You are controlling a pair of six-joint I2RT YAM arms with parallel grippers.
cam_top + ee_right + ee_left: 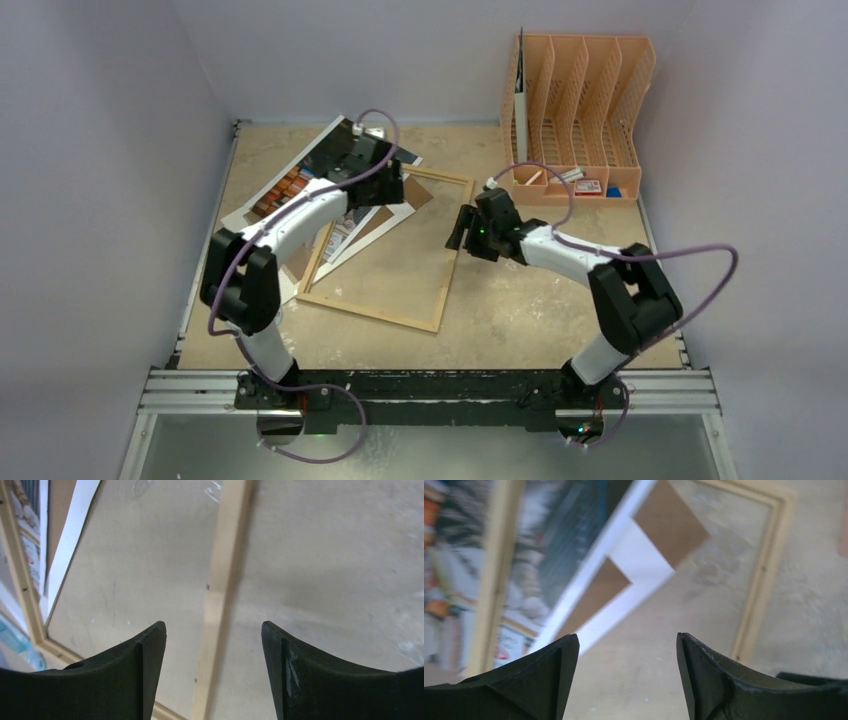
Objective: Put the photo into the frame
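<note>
Jaws wide and empty on both arms; left gripper (pixel 626 637) should nip photo (pixel 285 190) by a free edge, right gripper (pixel 213 625) pinning frame (pixel 370 311) rail beneath it.

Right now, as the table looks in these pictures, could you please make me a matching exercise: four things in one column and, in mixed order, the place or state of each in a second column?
Column one:
1. frame
2. file organiser
3. left gripper
4. right gripper

Column two:
a. stands at the far right corner of the table
b. open, above the frame's right border
c. lies flat on the middle of the table
d. open, above the white mat

Pairs: 1-c, 2-a, 3-d, 4-b.
</note>
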